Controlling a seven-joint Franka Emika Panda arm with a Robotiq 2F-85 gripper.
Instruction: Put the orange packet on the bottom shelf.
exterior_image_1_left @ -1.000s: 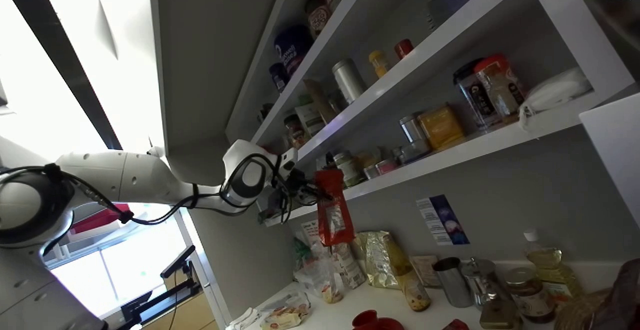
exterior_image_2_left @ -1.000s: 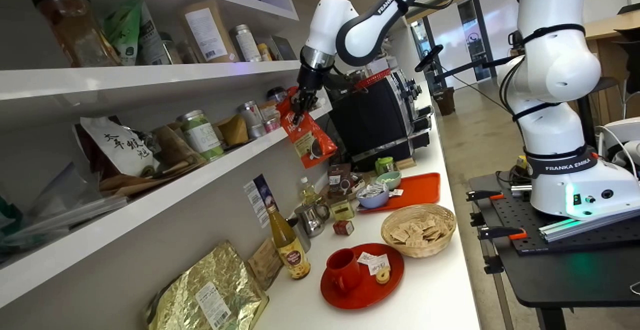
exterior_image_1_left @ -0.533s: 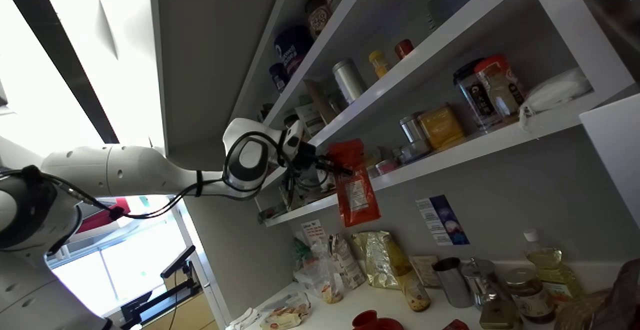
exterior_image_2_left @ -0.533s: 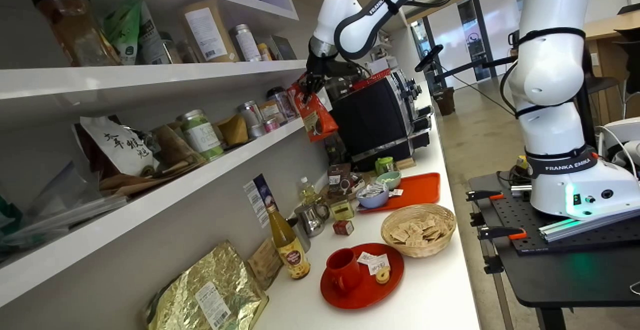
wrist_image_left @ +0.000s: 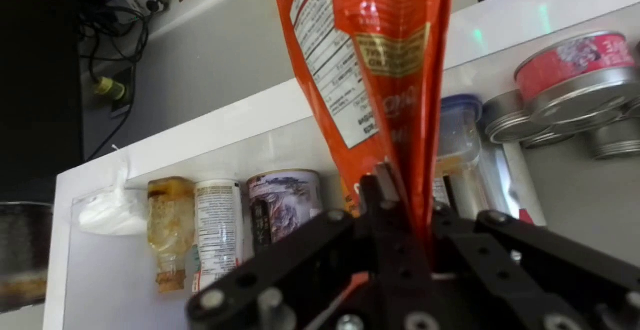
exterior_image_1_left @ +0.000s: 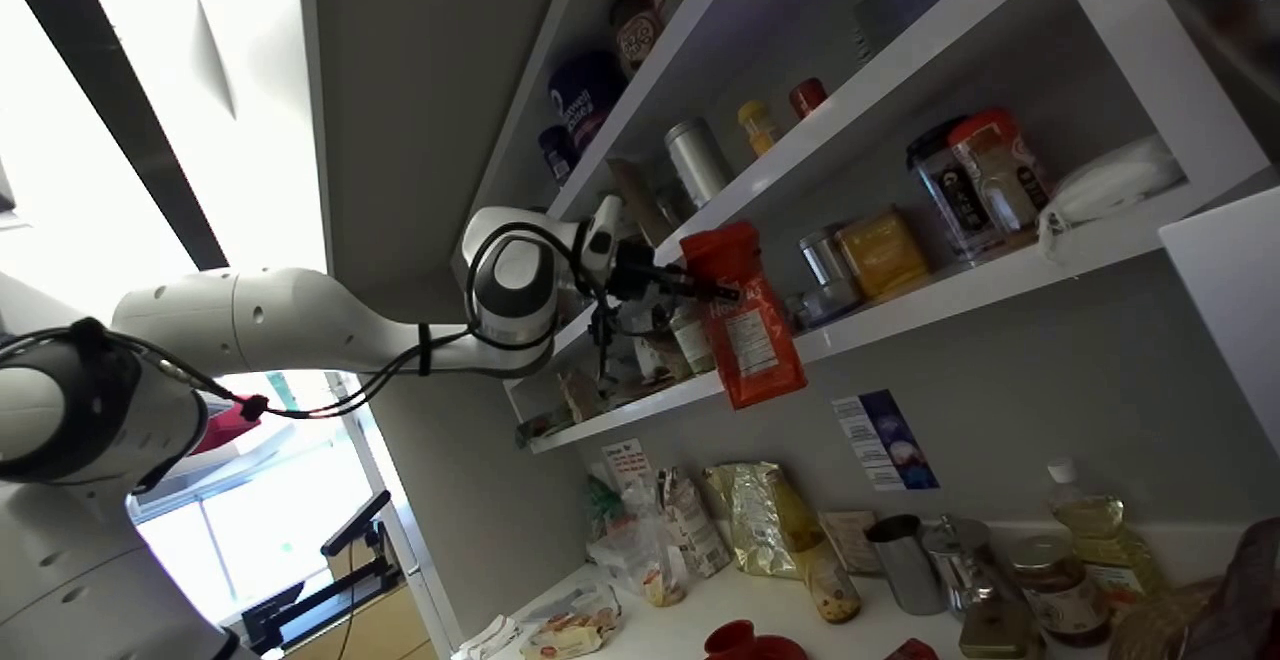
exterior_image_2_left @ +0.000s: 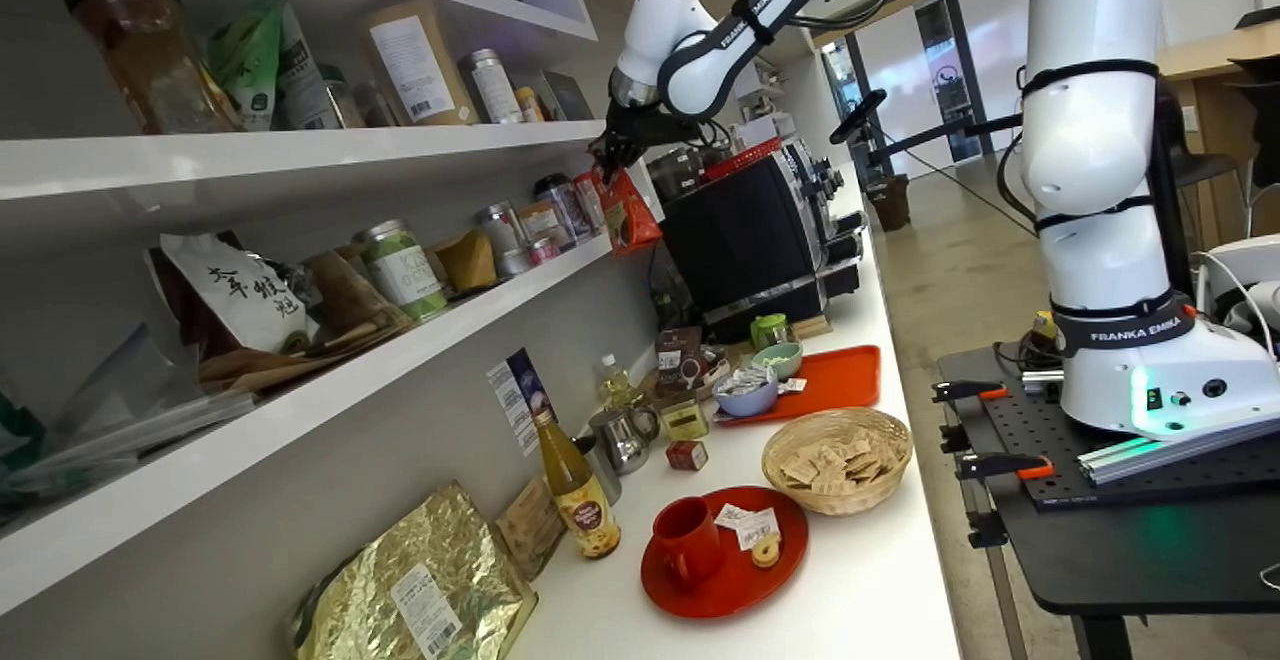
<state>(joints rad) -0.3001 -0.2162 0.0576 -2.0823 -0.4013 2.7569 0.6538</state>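
The gripper [exterior_image_1_left: 712, 290] pinches the orange packet [exterior_image_1_left: 750, 330] by its upper half, in front of the bottom shelf [exterior_image_1_left: 900, 310] (not yet placed). Apparent step: transport. Probable next move: lifting the lower end over the edge, then insertion.

Red-orange packet [exterior_image_1_left: 752, 335], white bottom shelf [exterior_image_1_left: 950, 297]

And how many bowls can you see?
2, both in an exterior view: the blue bowl, past the basket along the counter, and the green bowl just behind it. More may be hidden.
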